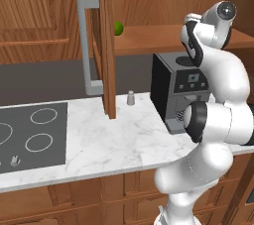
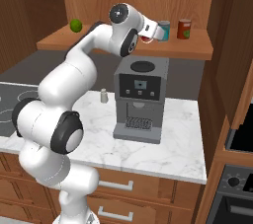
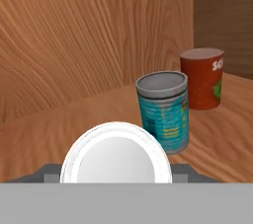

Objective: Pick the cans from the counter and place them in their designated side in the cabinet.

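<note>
Placing step: jaws (image 2: 149,34) grip the red can (image 3: 116,153) above the cabinet (image 2: 197,45) shelf. Teal can (image 3: 163,110) stands at one o'clock; set down beside it, then release.

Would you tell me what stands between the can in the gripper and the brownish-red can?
The teal can, standing on the cabinet shelf; the hand view shows it.

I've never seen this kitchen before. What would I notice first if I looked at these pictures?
The big white robot arm reaches up into the wooden cabinet, its gripper holding a red can whose silvery top shows in the hand view. On the shelf just beyond stand a teal can and a darker brownish-red can. Below, a dark coffee machine sits on the white marble counter.
</note>
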Controlling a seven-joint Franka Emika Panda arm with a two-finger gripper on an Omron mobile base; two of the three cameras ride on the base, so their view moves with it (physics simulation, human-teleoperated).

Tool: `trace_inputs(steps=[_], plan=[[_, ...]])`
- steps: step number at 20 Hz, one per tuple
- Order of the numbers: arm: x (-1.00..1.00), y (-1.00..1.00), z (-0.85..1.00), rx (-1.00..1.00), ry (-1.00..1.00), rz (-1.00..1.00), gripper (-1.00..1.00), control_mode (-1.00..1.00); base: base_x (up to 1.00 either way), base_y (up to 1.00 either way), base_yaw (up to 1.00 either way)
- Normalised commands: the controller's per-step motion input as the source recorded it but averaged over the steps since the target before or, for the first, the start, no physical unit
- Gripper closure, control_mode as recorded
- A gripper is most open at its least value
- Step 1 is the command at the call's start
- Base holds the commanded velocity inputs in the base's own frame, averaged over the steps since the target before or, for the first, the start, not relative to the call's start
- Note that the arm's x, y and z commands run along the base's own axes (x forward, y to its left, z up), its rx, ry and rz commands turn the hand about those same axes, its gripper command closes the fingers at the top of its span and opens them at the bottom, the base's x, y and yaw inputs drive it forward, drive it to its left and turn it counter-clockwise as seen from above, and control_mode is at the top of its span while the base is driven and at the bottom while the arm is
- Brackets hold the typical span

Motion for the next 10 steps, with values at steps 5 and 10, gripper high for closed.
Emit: trace_inputs(steps=[5,10], plan=[[0.11,0.00,-0.17,0.00,0.03,0.00,1.00,-1.00,0.00,0.00,0.00],[0.13,-0.01,-0.24,0.00,0.02,0.00,1.00,-1.00,0.00,0.00,0.00]])
